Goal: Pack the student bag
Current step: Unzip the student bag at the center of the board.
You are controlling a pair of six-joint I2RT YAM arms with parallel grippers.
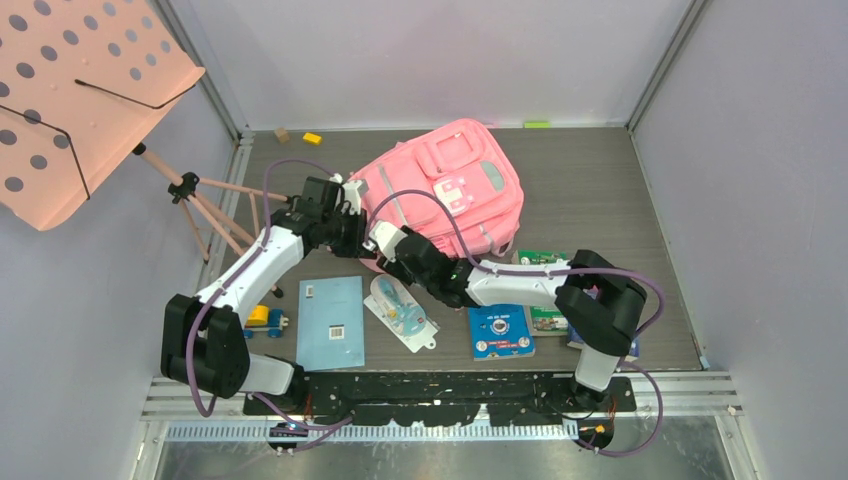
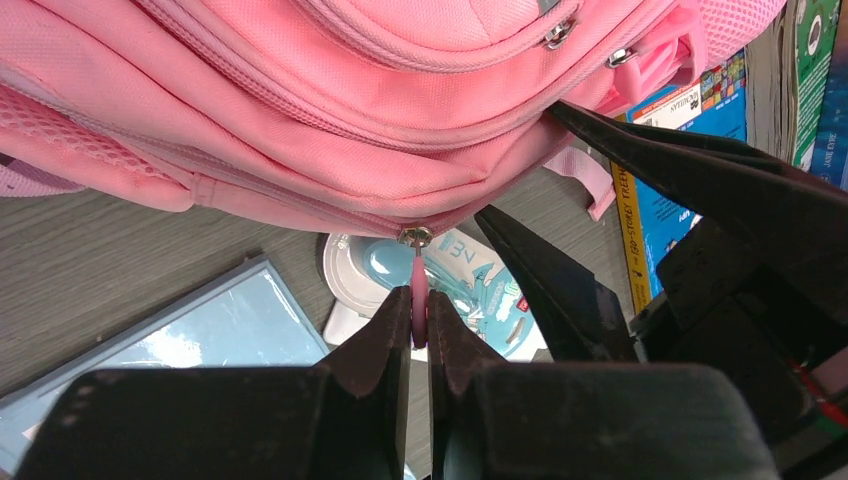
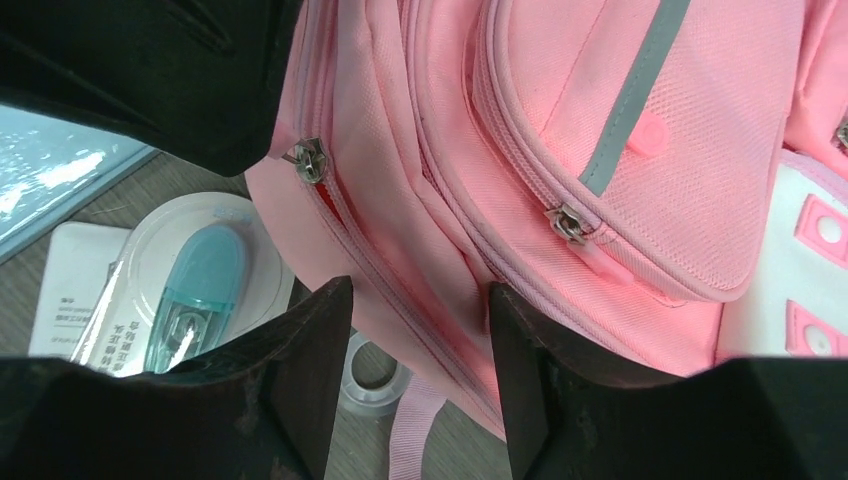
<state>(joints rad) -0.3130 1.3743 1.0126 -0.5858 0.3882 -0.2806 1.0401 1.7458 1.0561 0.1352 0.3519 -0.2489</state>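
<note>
Both grippers sit at the backpack (image 1: pixel 455 185) — left gripper (image 2: pixel 420 300) pinching its pink zipper pull (image 2: pixel 418 272), right gripper (image 3: pixel 410 295) spread astride its fabric. It lies toward the far edge of the table (image 1: pixel 600 170).

Boxed in on three sides by plain, pale lilac-grey walls (image 1: pixel 420 60), joined at the back corners by slim metal posts (image 1: pixel 202 70). Floored with a dark grey wood-grain tabletop (image 1: pixel 600 170), edged along the near side by a ribbed metal rail (image 1: pixel 450 431). Furnished at the far left with a salmon-pink perforated music stand (image 1: pixel 80 90), tilted, carried on a thin-legged tripod (image 1: pixel 184 188) that reaches down to the tabletop's left edge. Lit evenly and softly, with only faint shadows.
</note>
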